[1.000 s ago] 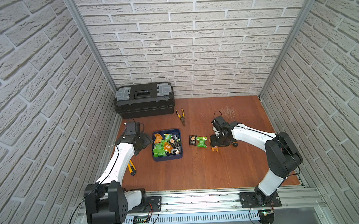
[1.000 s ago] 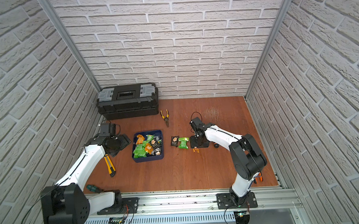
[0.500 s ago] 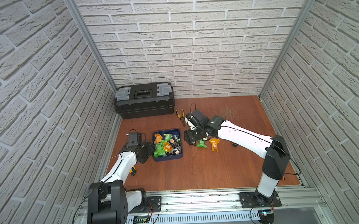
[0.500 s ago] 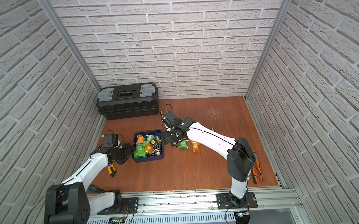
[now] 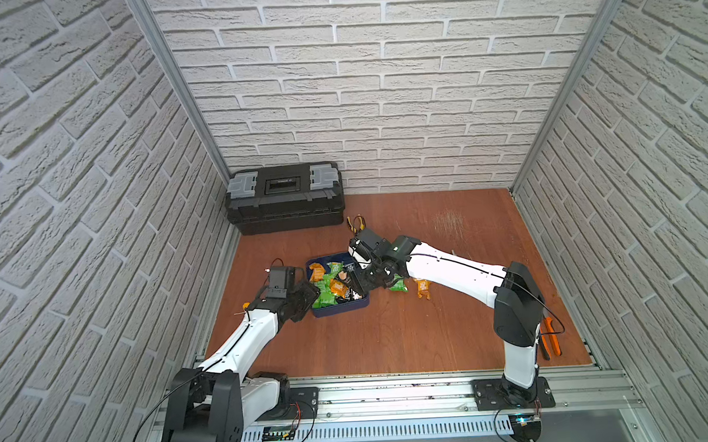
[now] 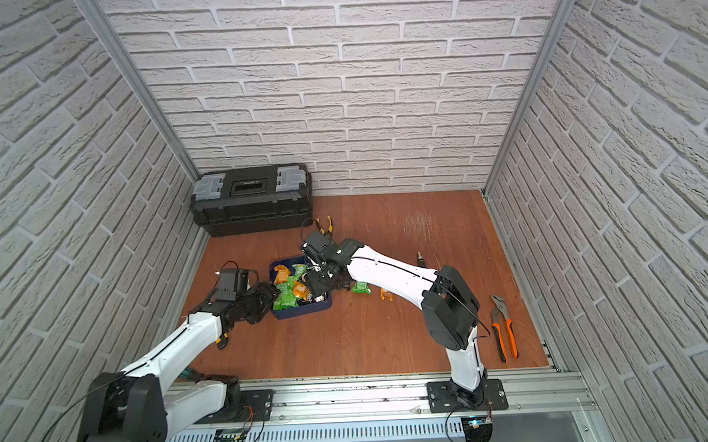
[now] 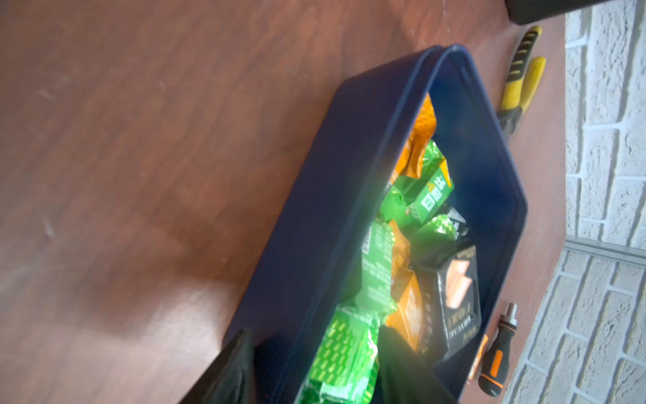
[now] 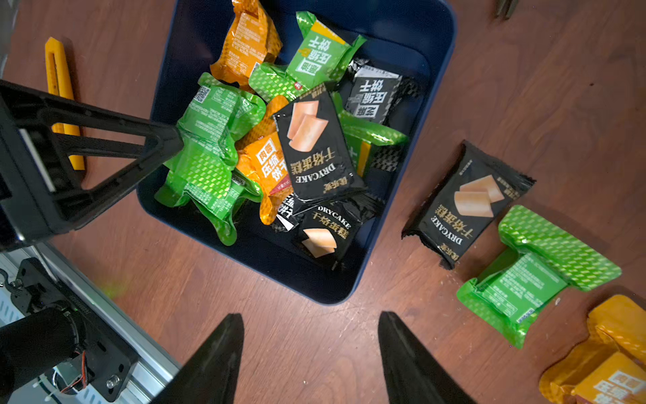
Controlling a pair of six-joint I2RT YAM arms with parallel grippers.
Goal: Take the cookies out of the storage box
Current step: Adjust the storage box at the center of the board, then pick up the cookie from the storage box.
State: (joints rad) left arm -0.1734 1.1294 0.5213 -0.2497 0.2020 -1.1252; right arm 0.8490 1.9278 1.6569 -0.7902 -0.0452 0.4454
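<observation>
In a top view, my left gripper (image 6: 269, 296) sits at the wall of the storage box (image 6: 303, 313) on its own arm's side, right against the heaped cookies (image 6: 289, 294). My right gripper (image 6: 321, 282) hangs over the opposite end. A green packet (image 6: 360, 287) and an orange packet (image 6: 386, 295) lie on the wood just beside the box. The toolbox (image 6: 251, 198) stands at the back wall, with the orange-handled pliers (image 6: 503, 330) well off by my right arm. The jaws are too small to read from here.
</observation>
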